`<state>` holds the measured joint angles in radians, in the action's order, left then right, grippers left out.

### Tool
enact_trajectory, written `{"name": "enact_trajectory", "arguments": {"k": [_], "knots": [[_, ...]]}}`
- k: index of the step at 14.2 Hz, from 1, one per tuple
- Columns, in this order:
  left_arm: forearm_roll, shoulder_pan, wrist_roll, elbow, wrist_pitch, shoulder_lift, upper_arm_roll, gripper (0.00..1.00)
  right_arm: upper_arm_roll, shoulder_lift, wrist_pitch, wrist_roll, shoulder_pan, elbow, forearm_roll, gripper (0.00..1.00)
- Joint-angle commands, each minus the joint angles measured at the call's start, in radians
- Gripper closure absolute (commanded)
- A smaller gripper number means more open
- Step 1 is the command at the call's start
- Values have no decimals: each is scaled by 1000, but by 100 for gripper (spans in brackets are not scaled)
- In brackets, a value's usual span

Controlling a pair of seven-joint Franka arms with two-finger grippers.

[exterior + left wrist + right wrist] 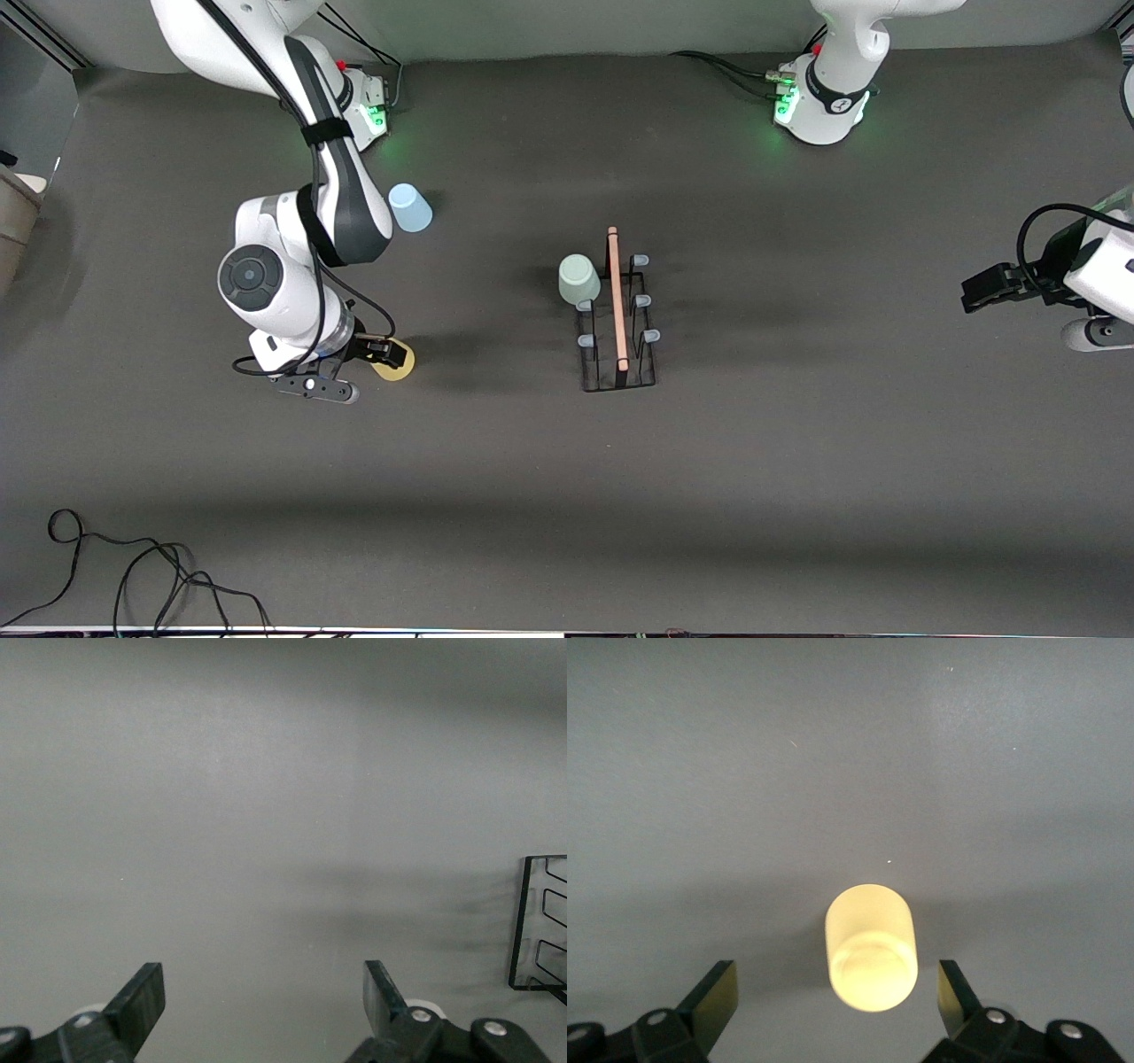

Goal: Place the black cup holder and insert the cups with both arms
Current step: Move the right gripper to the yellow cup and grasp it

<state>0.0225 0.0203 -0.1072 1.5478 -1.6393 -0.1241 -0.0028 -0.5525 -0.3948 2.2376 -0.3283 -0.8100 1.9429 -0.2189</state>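
Observation:
The black cup holder (618,310) stands mid-table, with its wooden rod handle on top. The pale grey-green cup (578,277) sits upside down on one of its pegs, on the side toward the right arm's end. The light blue cup (410,208) is on the table near the right arm's base. The yellow cup (399,365) lies on the table; it also shows in the right wrist view (870,957). My right gripper (383,352) (837,992) is open, high over the yellow cup and not touching. My left gripper (974,292) (264,988) is open and empty, waiting at the left arm's end.
A corner of the holder's wire base (540,921) shows in the left wrist view. A loose black cable (133,576) lies at the table edge nearest the front camera, toward the right arm's end. The dark mat (797,461) covers the table.

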Motion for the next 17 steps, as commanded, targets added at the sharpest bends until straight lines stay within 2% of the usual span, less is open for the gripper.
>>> {"name": "enact_trajectory", "arguments": {"k": [1, 4, 7, 13, 17], "knots": [[5, 1, -8, -21, 22, -6, 7, 0, 2, -35, 69, 69, -3, 34, -71, 0], [8, 3, -8, -21, 22, -6, 7, 0, 5, -90, 95, 117, -11, 36, -120, 0], [8, 1, -9, -21, 26, -6, 7, 0, 9, -122, 108, 118, -12, 37, -120, 0], [13, 4, -23, -21, 24, -5, 7, 0, 9, -128, 109, 178, -3, 62, -122, 0], [13, 4, -6, -23, 26, -5, 7, 0, 11, -121, 99, 209, -12, 82, -155, 1]]}}
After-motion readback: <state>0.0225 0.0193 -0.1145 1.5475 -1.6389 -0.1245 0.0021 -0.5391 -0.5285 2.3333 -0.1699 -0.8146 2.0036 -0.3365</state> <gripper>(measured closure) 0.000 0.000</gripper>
